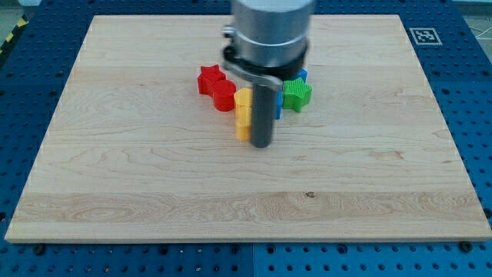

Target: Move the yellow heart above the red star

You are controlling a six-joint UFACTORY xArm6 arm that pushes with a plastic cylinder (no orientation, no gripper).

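The red star lies left of the board's middle, near the view's top. A red round block touches it at its lower right. A yellow hexagon sits just right of the red round block, with the yellow heart right below it. My tip rests on the board just right of the yellow heart, below and right of the hexagon. The rod hides part of the blocks behind it.
A green star-shaped block lies right of the rod, with a blue block partly hidden behind it and the arm. The wooden board lies on a blue perforated table. A marker tag sits at the top right.
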